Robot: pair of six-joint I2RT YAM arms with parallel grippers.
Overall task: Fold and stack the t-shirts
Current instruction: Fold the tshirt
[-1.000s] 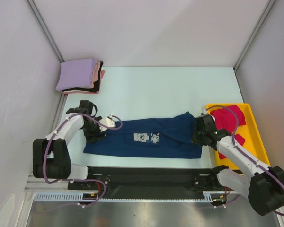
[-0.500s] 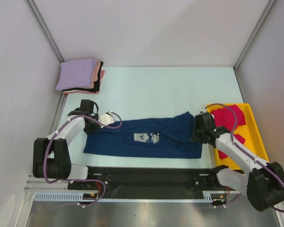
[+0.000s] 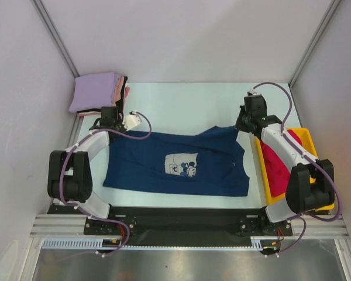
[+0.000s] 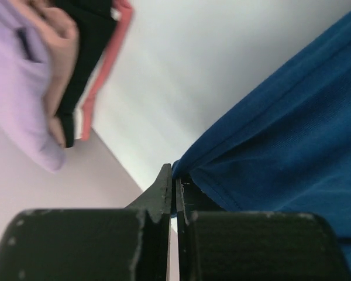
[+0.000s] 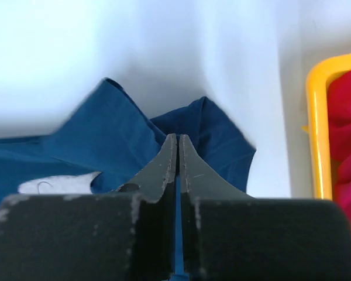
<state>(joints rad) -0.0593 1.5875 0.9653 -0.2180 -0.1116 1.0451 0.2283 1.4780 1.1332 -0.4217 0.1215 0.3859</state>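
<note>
Left wrist: we see the stack [image 4: 41, 76] blurred and cut off at the top and left edges, and the navy shirt [image 4: 281, 146] runs off the right. Right wrist: tray [image 5: 316, 117] and crimson shirt [image 5: 348, 129] are clipped at the right edge, and the print [image 5: 58, 184] sits partly behind the right gripper [image 5: 177, 137].

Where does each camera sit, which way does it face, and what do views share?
Top external: above and behind the bases, looking down on the table; both arms show.
Left wrist: on the left arm, looking along the shut left hand to the folded stack.
Right wrist: on the right arm, looking along the shut right hand to the navy t-shirt, with the yellow tray at the right edge.
Shared: all three show the navy t-shirt, pinched by both hands.
</note>
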